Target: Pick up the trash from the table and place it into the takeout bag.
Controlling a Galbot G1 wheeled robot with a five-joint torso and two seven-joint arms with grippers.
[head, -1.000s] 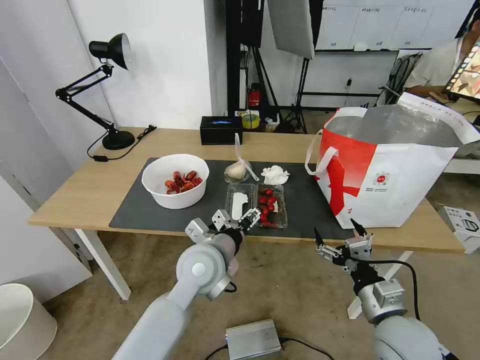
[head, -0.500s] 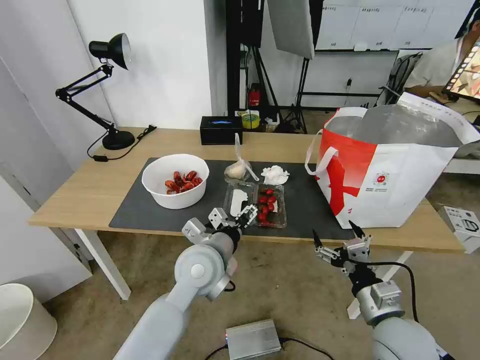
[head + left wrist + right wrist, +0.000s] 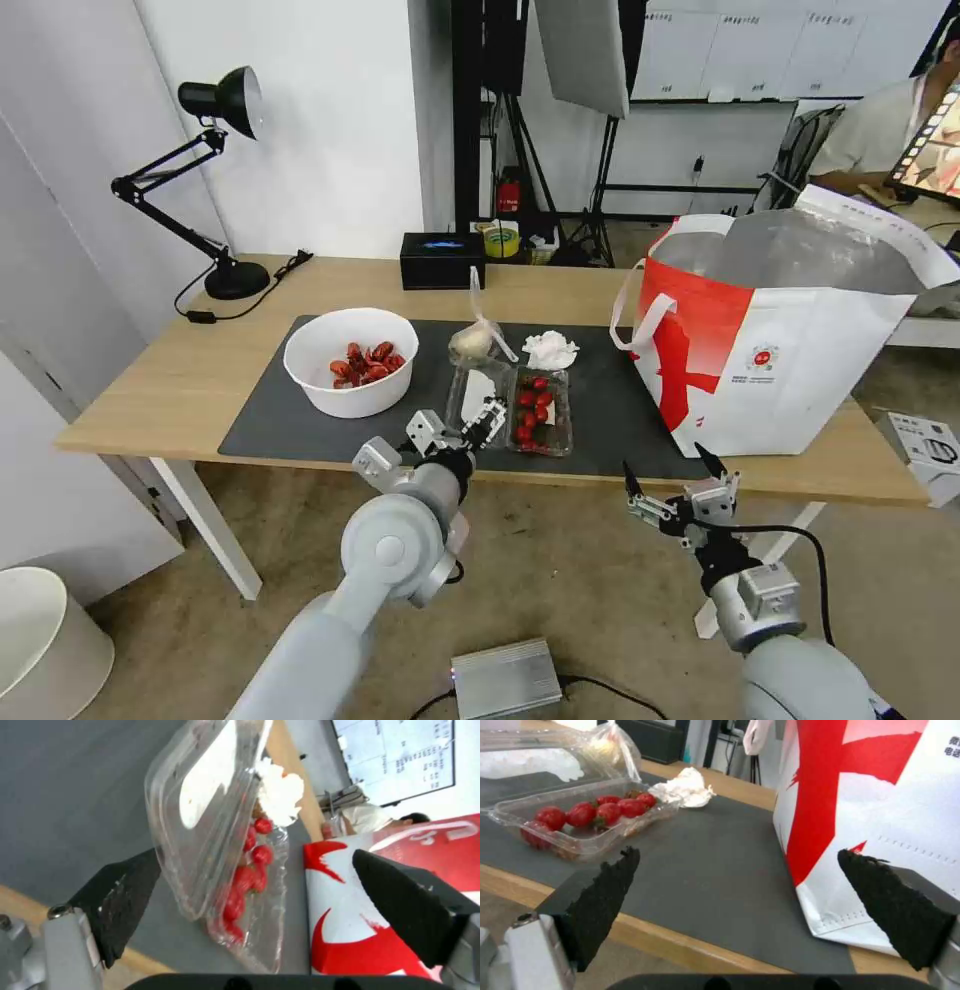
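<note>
Studio lab (light stands [image 3: 610, 190], whiteboard [image 3: 790, 50])

Surface [image 3: 180, 385] is light wood on white legs, with a dark grey mat [image 3: 600, 420] on top. White bowl [image 3: 350, 362] holds red shells. Clear clamshell [image 3: 512, 408] has red bits inside and a white patch on its lid. Clear knotted bag [image 3: 474, 340] shows a beige lump. Tissue [image 3: 550, 349] is white. Takeout bag [image 3: 800, 345] is white with a broad red marking, silvery lining, small round red logo. My left end effector [image 3: 458, 429] is silver-grey with black fingers [image 3: 125, 900]; right end effector [image 3: 672, 473] the same.
</note>
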